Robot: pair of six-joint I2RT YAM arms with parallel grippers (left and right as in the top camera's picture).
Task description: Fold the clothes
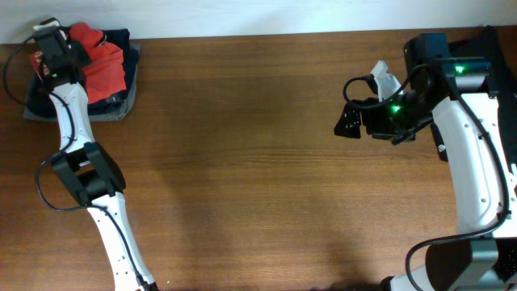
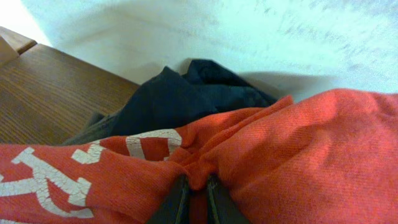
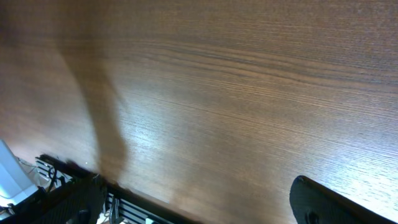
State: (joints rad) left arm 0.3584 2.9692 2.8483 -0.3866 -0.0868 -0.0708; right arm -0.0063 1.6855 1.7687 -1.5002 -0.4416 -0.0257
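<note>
The red-orange T-shirt (image 1: 103, 63) lies crumpled on a pile of dark garments (image 1: 121, 101) at the table's far left corner. Its white lettering (image 2: 43, 177) shows in the left wrist view. My left gripper (image 1: 68, 56) is over the shirt's left side, and its jaws (image 2: 198, 188) are shut on a raised fold of the red cloth. My right gripper (image 1: 349, 120) hangs above bare wood on the right, far from the shirt. It stands open with only the table between its fingers (image 3: 323, 202).
Navy cloth (image 2: 180, 93) and a grey garment (image 1: 48, 113) lie under the shirt, close to the white wall (image 2: 249, 31). A black cloth (image 1: 489, 44) sits at the far right edge. A white piece (image 1: 384, 79) rides on the right arm. Brown tabletop (image 1: 242, 162) spans the middle.
</note>
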